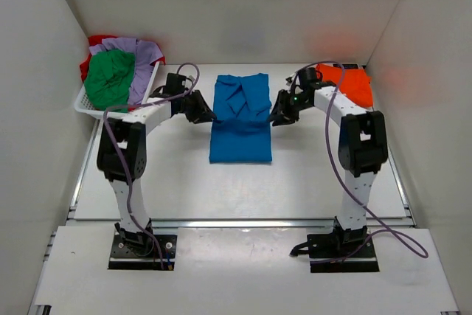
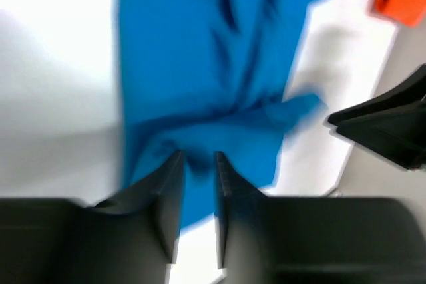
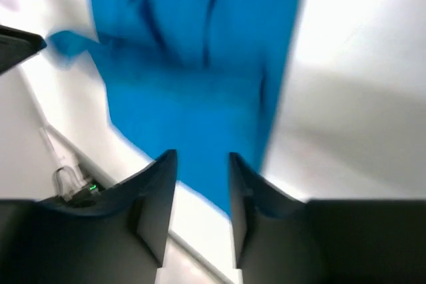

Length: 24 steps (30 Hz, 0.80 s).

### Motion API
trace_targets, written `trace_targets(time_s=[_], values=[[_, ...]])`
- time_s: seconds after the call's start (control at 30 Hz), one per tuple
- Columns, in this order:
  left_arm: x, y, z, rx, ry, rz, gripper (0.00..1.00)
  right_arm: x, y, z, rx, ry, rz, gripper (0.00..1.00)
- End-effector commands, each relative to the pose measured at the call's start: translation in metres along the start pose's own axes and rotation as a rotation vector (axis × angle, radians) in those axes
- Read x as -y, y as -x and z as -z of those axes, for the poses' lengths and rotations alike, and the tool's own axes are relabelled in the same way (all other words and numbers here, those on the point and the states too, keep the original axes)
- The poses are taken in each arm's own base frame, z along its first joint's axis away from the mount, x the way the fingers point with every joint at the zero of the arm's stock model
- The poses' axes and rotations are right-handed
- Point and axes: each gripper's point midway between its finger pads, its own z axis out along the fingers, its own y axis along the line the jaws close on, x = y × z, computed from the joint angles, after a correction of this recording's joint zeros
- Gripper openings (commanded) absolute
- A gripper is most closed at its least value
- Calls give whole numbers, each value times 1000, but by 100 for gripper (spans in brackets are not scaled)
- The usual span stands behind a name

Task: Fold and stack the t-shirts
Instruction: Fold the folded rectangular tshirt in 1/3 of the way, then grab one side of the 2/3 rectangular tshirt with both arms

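Top external view: a bright blue t-shirt (image 1: 240, 119) lies partly folded at the middle of the white worktop (image 1: 184, 182), with its sleeves turned inward at the end nearer the far edge. The two arms reach in from either side of it. An orange t-shirt (image 1: 346, 82) lies at the far right corner. At the far left corner, a white basket (image 1: 81, 105) holds a green t-shirt (image 1: 110, 79), a lavender t-shirt (image 1: 146, 57) and a red t-shirt (image 1: 97, 40) in a heap.

Left wrist view, blurred: the left jaws are opening at the blue shirt's left edge, and creases run into them. Right wrist view, also blurred: the right jaws stand parted over the opposite edge, where the cloth is drawn up towards them.

The likely risk is that, if only one side is held, a pull from the left arm could drag the whole shirt sideways and undo the tucked sleeves. If the right jaws close too shallowly, the thin edge may slip out mid-fold and leave a crooked fold.
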Motion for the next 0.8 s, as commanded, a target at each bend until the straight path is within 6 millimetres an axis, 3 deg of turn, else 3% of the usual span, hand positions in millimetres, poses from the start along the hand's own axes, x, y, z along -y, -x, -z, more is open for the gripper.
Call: trace_targets(time_s=[0.0,0.07,0.17,0.2,0.23,0.33,0.47,0.5,0.57,0.7,0.77], values=[[-6,22,-5,-2,-8,11,41,15,22,7,5,-76,31,36],[-10,22,-7,-5,-13,16,49,27,20,7,11,-106,16,43],[-22,6,-5,-30,1,21,49,32,4,11,36,-106,7,49],[-26,-7,-3,-48,0,24,49,36,-11,12,18,-107,-13,50],[-29,-17,0,-54,-4,23,49,32,-14,10,28,-92,-5,50],[-39,-56,6,-91,11,41,49,37,-56,4,-7,-85,-42,52],[-55,-108,10,-127,32,75,50,28,-87,-9,-18,-45,-72,54],[-54,-113,11,-130,32,77,51,31,-99,-12,-37,-51,-87,54],[-65,-129,12,-142,64,101,55,25,-103,-19,-25,-38,-102,54],[-58,-137,4,-143,64,115,57,25,-110,-30,-29,-38,-118,52],[-54,-134,-2,-131,71,106,53,26,-111,-34,-28,-42,-122,33]])
